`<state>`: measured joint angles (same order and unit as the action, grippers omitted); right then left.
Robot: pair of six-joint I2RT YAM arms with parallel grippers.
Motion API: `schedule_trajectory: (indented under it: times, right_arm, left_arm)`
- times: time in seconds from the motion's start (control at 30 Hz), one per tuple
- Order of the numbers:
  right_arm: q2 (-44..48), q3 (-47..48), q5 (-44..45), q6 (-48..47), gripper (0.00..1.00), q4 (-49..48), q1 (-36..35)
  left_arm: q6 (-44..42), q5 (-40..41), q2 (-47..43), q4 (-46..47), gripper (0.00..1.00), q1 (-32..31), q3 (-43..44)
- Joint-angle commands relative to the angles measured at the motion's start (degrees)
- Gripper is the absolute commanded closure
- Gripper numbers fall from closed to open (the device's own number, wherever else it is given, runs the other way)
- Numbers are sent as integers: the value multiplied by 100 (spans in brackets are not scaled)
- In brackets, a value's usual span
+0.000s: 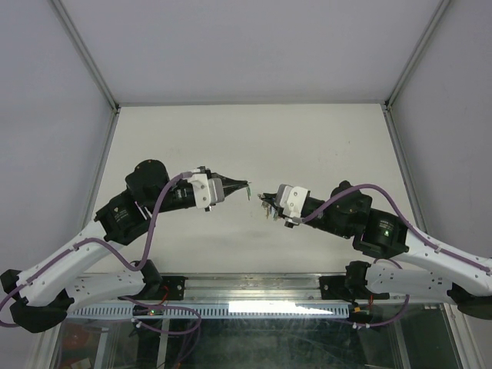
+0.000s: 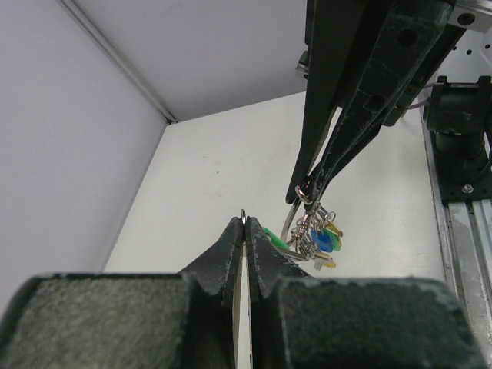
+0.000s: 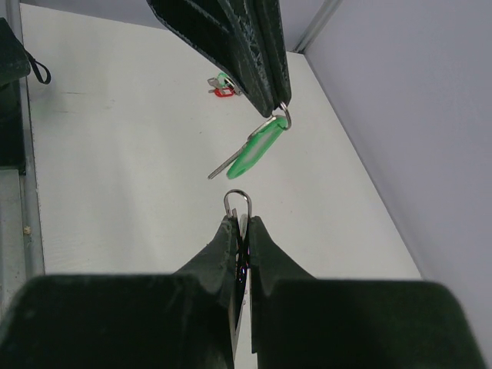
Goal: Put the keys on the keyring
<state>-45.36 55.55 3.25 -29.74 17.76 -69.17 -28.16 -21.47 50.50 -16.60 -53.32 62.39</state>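
Above the surface (image 1: pixel 192 138), centre, 9 o'clock: left tool (image 1: pixel 247 185), jaws closed tight on green key (image 3: pixel 257 150) by its small ring. 3 o'clock: right tool (image 1: pixel 266 201), pinched closed on keyring (image 3: pixel 237 201), blue and yellow tags hanging. Apart, not yet threaded. Loose keys (image 3: pixel 221 84) lie on the surface, 12 o'clock in right wrist view.

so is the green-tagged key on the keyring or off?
Off. The green-tagged silver key hangs from the left claw, apart from the thin silver wire keyring pinched in the right claw; a gap shows between them.
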Motion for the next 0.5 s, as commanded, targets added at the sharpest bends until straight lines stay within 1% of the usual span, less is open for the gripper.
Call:
schedule_trajectory:
  times: [0.0, 0.27, 0.47]
  right_arm:
    - [39, 329, -39, -181, 100, -333, -27]
    - [-32, 422, 36, -265, 100, -195, -40]
    - [-280, 783, 342, -349, 100, 285, -115]
  left_arm:
    - [-419, -227, -40, 263, 100, -38, -34]
    - [-317, -226, 16, 305, 100, -38, -24]
    - [-448, -284, -12, 277, 100, -38, -85]
